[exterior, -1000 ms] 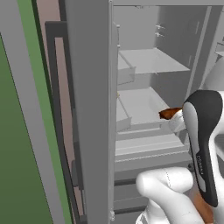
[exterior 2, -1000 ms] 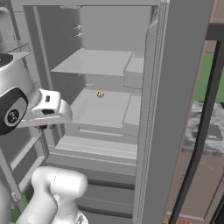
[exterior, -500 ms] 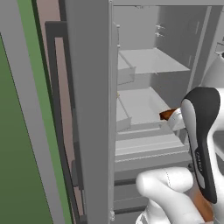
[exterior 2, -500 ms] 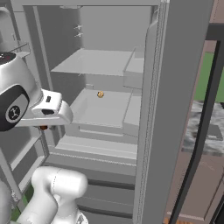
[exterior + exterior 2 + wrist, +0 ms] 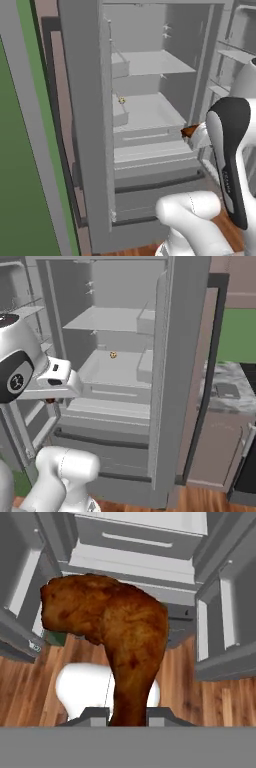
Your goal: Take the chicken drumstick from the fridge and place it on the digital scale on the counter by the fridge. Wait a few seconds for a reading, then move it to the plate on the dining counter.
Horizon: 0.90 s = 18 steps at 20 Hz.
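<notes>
My gripper (image 5: 127,716) is shut on the chicken drumstick (image 5: 115,627), whose thin end sits between the fingers (image 5: 95,714) while the thick reddish-brown end points away. In the left base view the drumstick (image 5: 190,131) pokes out of the hand in front of the open fridge (image 5: 150,110), level with its lower shelf. From the right base view the hand (image 5: 55,381) hangs at the fridge's (image 5: 115,371) left side. The digital scale (image 5: 227,390) lies flat on the narrow marbled counter (image 5: 217,403) to the right of the fridge.
A small round orange-brown item (image 5: 113,355) rests on the fridge's lower shelf. The wide grey fridge door (image 5: 82,125) stands open at the left. Door shelves (image 5: 235,50) sit close to the arm. Whitish drawers (image 5: 140,537) and wooden floor (image 5: 220,697) lie below the hand.
The whole picture has shifted, so the base has moved; the counter with the scale has come further into the right base view. The gripper still holds the drumstick at the same height.
</notes>
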### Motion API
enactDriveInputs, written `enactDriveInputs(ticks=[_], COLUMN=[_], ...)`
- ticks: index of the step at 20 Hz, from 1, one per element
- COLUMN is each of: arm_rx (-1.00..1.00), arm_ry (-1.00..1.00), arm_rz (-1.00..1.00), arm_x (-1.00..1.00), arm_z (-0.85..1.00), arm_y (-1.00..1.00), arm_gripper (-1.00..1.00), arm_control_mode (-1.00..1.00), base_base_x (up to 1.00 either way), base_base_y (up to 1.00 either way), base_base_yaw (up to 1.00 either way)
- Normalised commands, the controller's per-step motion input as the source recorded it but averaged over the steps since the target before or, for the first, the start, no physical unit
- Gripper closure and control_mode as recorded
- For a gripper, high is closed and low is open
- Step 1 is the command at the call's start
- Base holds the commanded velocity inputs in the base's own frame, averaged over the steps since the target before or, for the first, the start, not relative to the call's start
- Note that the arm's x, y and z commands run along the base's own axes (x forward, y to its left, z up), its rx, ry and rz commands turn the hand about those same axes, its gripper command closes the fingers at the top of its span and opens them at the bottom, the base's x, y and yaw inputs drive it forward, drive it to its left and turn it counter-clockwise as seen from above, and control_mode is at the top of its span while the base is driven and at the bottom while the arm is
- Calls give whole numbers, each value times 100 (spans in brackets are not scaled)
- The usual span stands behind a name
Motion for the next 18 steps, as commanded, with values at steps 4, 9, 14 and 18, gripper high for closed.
enactDriveInputs(ticks=[4, 9, 14, 18], arm_rx=[0, 0, 0, 0], arm_ry=[0, 0, 0, 0], arm_rz=[0, 0, 0, 0], arm_x=[0, 0, 0, 0], arm_z=[0, 0, 0, 0], arm_y=[0, 0, 0, 0], arm_gripper=[100, 100, 100, 100], arm_control_mode=[100, 100, 100, 100], base_base_x=[-100, -99, -82, -54], base_base_y=[-17, -17, -32, -20], base_base_yaw=[-16, -18, -26, -28])
